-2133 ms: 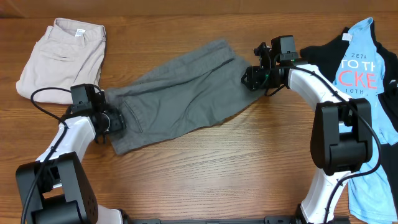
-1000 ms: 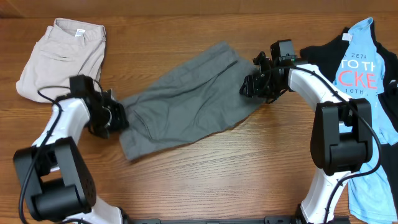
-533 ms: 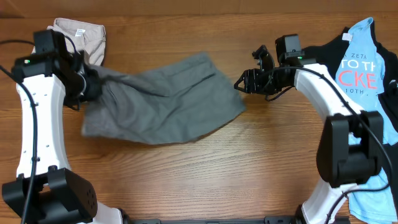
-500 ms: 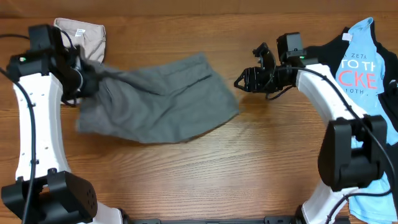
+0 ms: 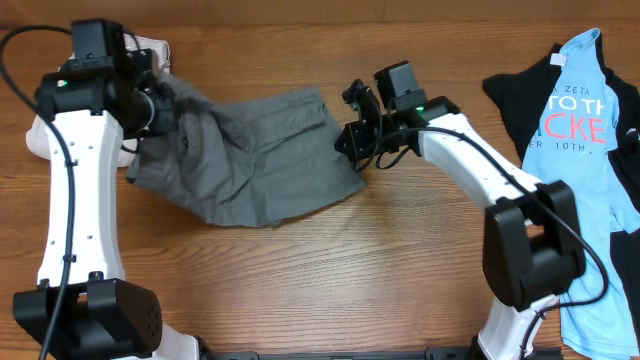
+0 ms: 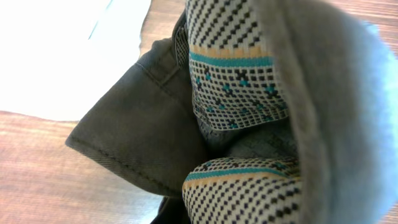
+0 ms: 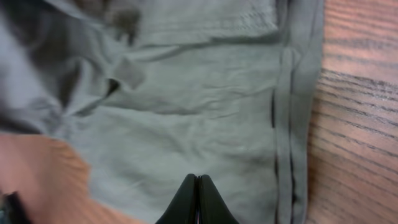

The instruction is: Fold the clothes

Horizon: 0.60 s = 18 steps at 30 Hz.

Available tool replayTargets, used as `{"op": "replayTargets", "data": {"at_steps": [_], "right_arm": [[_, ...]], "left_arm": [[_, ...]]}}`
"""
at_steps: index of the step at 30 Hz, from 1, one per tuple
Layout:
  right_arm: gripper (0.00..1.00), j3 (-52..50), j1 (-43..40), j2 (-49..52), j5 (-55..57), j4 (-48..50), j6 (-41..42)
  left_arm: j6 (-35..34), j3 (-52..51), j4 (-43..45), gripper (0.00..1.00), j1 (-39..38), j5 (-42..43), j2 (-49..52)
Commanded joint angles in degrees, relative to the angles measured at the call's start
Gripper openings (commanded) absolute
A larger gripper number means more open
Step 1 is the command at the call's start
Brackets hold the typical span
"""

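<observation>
The dark grey shorts (image 5: 260, 150) lie crumpled across the table's left half, their left end lifted. My left gripper (image 5: 150, 105) is shut on that end. In the left wrist view the shorts (image 6: 143, 124) and their dotted pale lining (image 6: 236, 68) fill the middle and right of the frame and hide the fingers. My right gripper (image 5: 345, 140) sits at the shorts' right edge. In the right wrist view it (image 7: 198, 180) is shut, tips pressed together over the grey cloth (image 7: 205, 112) beside the hem, with no cloth showing between them.
Beige shorts (image 5: 150, 48) lie at the back left, partly behind the left arm. A light blue lettered T-shirt (image 5: 575, 120) lies over a black garment (image 5: 515, 95) at the right edge. Bare wooden table (image 5: 300, 280) runs along the front.
My left gripper has hauled the shorts leftward and toward the back. The right gripper followed left to their right edge and went from open to shut.
</observation>
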Motion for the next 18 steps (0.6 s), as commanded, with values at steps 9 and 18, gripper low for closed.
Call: {"op": "replayTargets", "data": {"at_steps": [9, 18], "right_arm": [[0.04, 1.2, -0.6, 7.1, 6.0, 2.1, 1.7], [0.04, 1.2, -0.6, 10.0, 6.1, 2.4, 7.7]], "left_arm": [[-8.0, 1.6, 8.2, 0.04, -6.4, 6.2, 0.7], [-13.8, 1.6, 14.2, 0.04, -15.2, 6.1, 3.8]]}}
